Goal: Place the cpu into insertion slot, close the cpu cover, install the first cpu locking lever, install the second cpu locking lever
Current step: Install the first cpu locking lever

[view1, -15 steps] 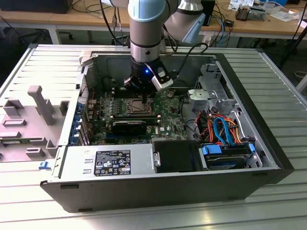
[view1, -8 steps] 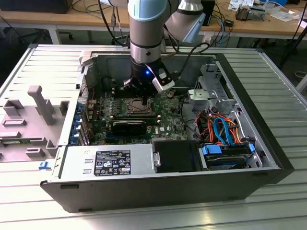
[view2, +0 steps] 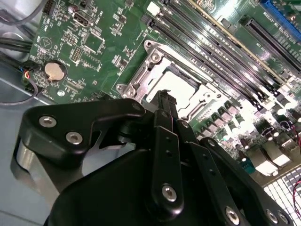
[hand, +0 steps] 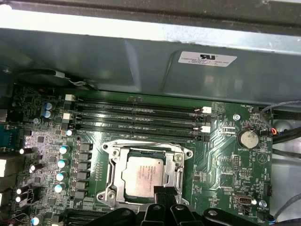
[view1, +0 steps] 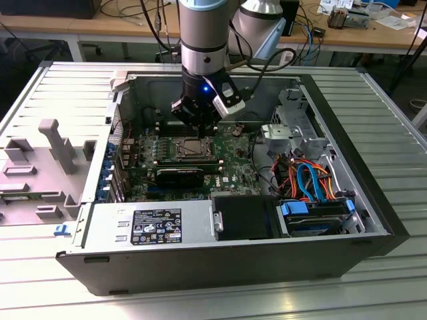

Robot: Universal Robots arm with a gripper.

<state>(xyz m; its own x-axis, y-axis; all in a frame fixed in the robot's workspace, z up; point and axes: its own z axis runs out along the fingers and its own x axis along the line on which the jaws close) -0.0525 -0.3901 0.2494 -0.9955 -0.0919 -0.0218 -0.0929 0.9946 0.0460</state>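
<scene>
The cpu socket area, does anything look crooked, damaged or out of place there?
Nothing stands out. In the first wrist view the cpu lies flat and square in the insertion slot, with the cpu cover down around it. The gripper sits at the socket's edge, and the surrounding board shows no loose parts.

This is a robotics or electronics lab — a workshop room, not a home. An open computer case [view1: 220, 200] lies on its side on a ribbed metal desk [view1: 373, 293], its green circuit board [view1: 233, 167] and bundled cables [view1: 307, 177] exposed. Beyond it stand long wooden benches [view1: 87, 27] strewn with wires and small gear — and an industrial robot arm [view1: 203, 40] reaches down into the case.
</scene>
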